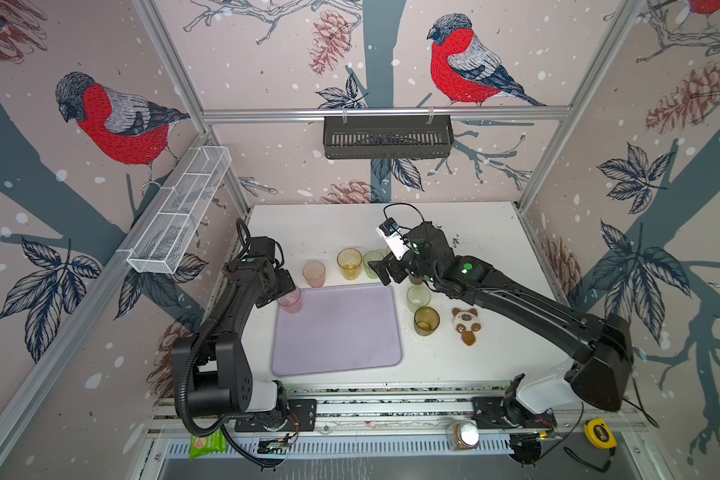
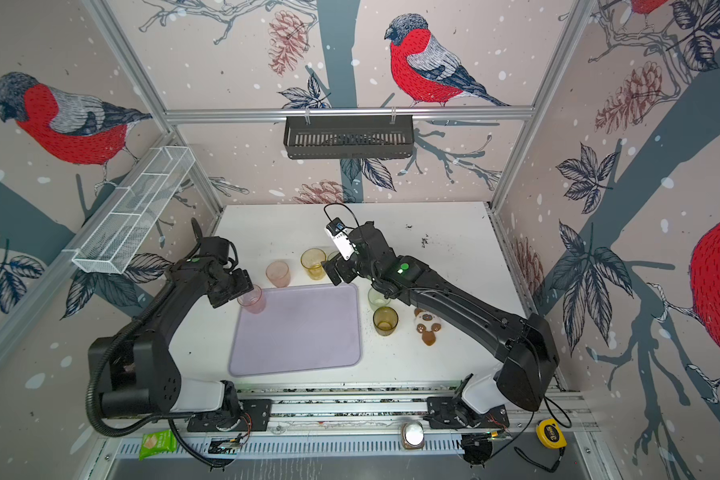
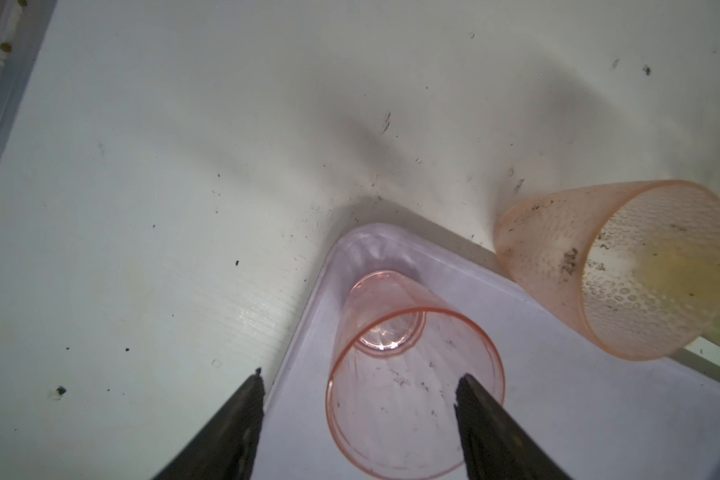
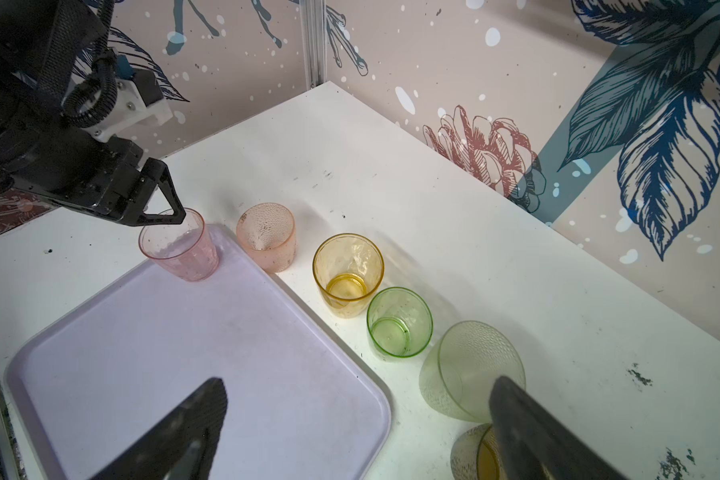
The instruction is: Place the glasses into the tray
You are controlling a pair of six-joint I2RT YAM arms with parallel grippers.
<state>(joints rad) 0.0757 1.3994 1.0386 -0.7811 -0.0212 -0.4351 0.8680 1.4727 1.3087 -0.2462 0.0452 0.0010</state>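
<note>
We found the clear pink plastic tumbler [image 3: 408, 357] upright in the far left corner of the flat lavender tray [image 3: 578, 395], left hand [image 3: 360, 374] apart over its rim, right hand [image 4: 358, 380] spread empty, and judged it light, slick, best pinched at the rim.

tray [image 1: 337, 332]: lavender, flat, at table's front, left of middle | clear pink glass [image 1: 290, 300]: upright, tray's far-left corner | frosted pink glass [image 1: 314, 273], amber glass [image 1: 348, 263], green glass [image 1: 373, 264]: upright beyond tray's far edge

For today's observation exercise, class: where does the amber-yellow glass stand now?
In both top views the amber-yellow glass stands beyond the tray's far edge, frosted pink glass on its left, green glass on its right.
</note>
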